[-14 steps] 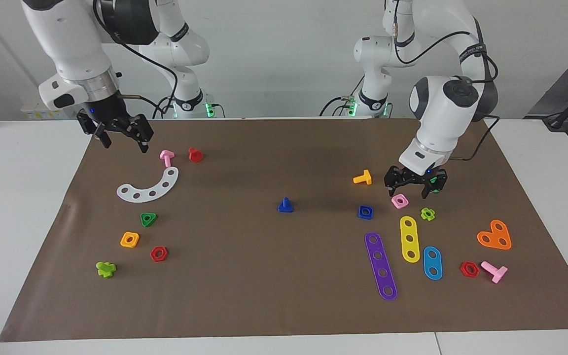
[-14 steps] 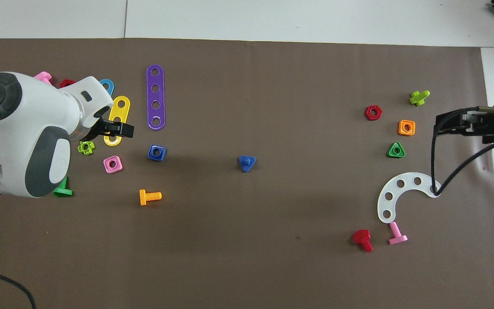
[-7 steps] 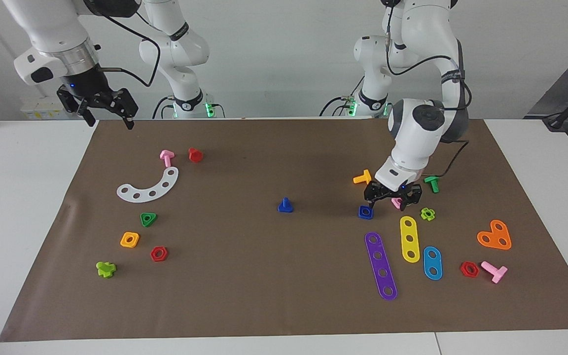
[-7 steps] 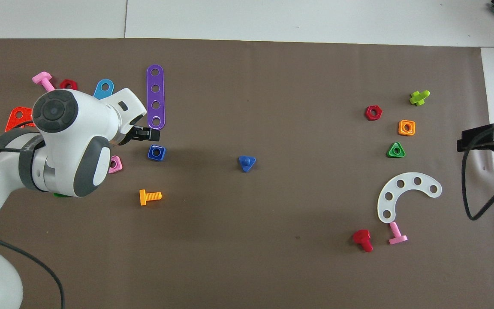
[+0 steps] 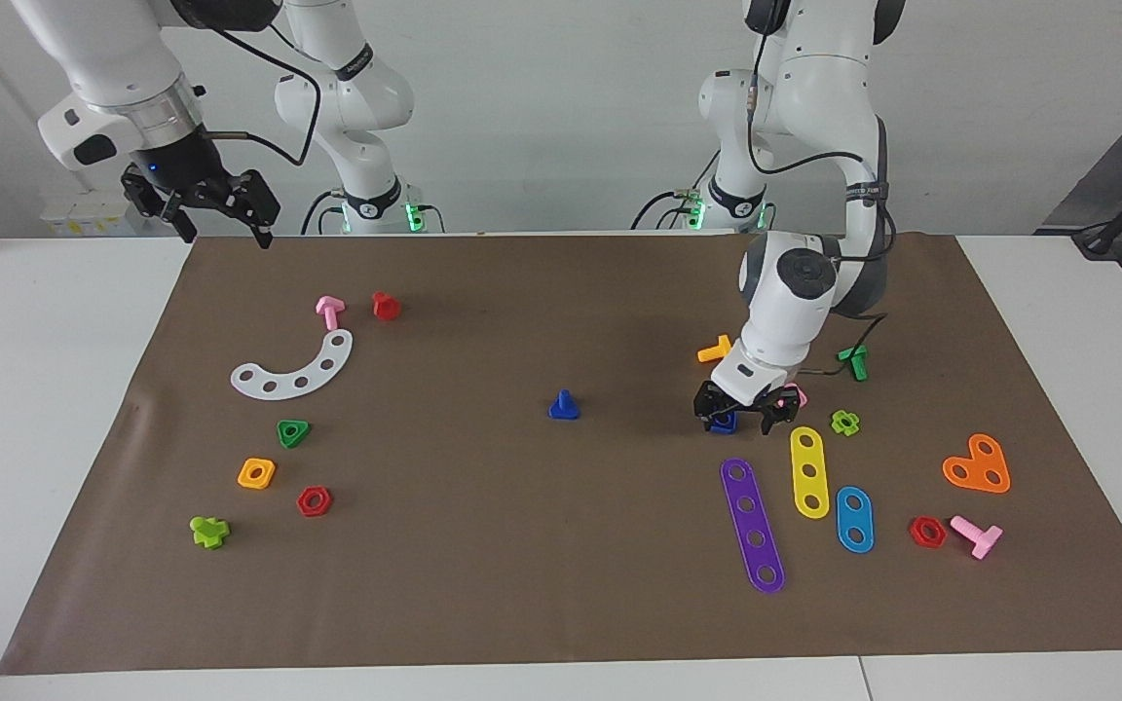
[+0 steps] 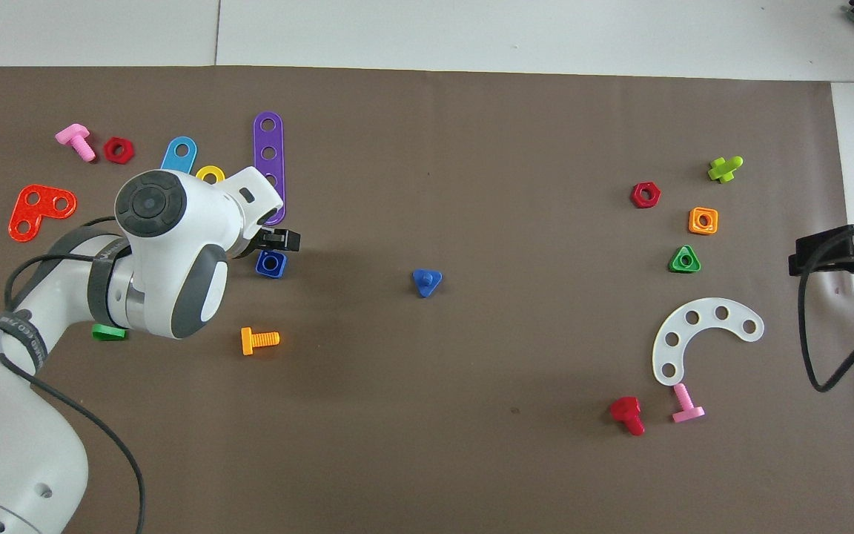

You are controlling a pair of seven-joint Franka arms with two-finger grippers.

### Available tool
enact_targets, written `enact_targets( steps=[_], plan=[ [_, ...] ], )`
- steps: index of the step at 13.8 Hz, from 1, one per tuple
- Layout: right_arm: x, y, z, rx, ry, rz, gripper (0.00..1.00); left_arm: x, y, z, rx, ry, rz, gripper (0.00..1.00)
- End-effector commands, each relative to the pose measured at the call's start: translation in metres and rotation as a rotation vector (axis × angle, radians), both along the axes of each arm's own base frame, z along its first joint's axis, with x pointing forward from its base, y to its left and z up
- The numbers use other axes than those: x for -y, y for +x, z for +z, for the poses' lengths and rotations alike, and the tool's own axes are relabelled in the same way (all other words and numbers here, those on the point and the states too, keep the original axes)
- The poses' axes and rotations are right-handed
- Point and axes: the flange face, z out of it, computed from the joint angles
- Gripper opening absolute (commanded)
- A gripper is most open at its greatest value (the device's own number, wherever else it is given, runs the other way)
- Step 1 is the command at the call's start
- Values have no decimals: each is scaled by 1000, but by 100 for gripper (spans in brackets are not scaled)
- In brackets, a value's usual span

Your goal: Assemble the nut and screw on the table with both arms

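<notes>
The dark-blue square nut [image 5: 723, 423] [image 6: 271, 264] lies on the brown mat [image 5: 522, 584] toward the left arm's end. My left gripper [image 5: 737, 424] [image 6: 279, 241] is open and low over it, with one finger on each side. The nut is partly hidden, and I cannot tell whether the fingers touch it. The dark-blue screw [image 5: 563, 405] [image 6: 426, 282] stands on its triangular head, shaft up, at the middle of the mat. My right gripper [image 5: 220, 229] [image 6: 816, 256] is open and empty, raised over the mat's edge at the right arm's end.
Beside the left gripper lie a pink square nut [image 5: 796, 396], an orange bolt [image 5: 715, 350], a green bolt [image 5: 853, 361], a purple strip [image 5: 752, 524] and a yellow strip [image 5: 810, 471]. A white curved strip [image 5: 293, 368], a green triangular nut [image 5: 293, 432] and an orange nut [image 5: 256, 473] lie toward the right arm's end.
My left gripper moved from over the pink nut to the dark-blue nut and came lower. My right gripper rose and drew back toward the mat's edge near its base.
</notes>
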Motion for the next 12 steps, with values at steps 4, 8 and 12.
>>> enact_targets(
  steps=[4, 8, 12],
  plan=[
    [-1, 3, 3, 5, -1, 16, 100, -1, -13, -8, 12, 1, 11, 92],
    [2, -1, 4, 0, 12, 14, 100, -3, -16, -10, 5, 4, 12, 92],
    [-7, -2, 7, 7, 12, 31, 100, 8, -22, -11, -9, 4, 33, 85]
  ],
)
